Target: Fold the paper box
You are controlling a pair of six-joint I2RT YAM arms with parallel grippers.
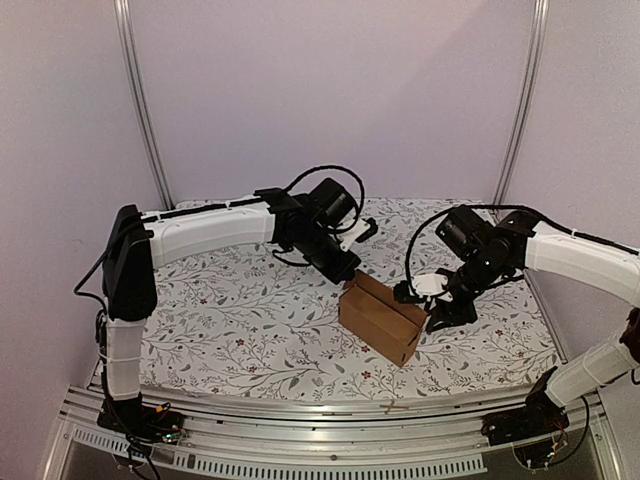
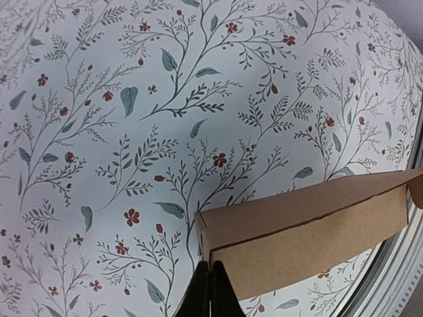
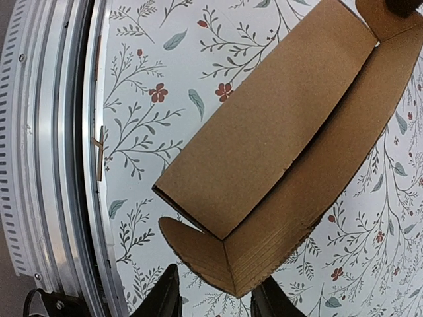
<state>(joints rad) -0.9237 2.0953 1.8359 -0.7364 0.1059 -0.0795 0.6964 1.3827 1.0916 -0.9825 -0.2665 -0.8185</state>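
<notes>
Right of centre on the table, we see the paper box (image 1: 383, 318), a plain brown cardboard carton partly formed into a long box with its top panel down. It lies diagonally on the floral tablecloth (image 1: 240, 320), with one end toward the back of the table and the other toward the front right. From the right wrist view we look down onto its covered top. We see a flat top panel, a taller side wall beside it, and a rounded end flap standing loose at the nearer end.

The left gripper (image 2: 210, 287) meets the box at its far end. In the left wrist view its 2 dark fingers (image 2: 225, 297) are pressed almost together. The box's corner edge runs down into the thin slit between them, so we read them as pinched on the cardboard wall.

The right gripper (image 3: 218, 284) is at the opposite end. Its 2 fingers stand well apart, and the box's end corner and loose flap sit in the gap between them. We cannot tell whether either finger touches the cardboard.

The left arm (image 1: 210, 232) and right arm (image 1: 590, 258), both white with black joints, reach inward from either side. A metal rail (image 1: 300, 440) runs along the table's near edge.
</notes>
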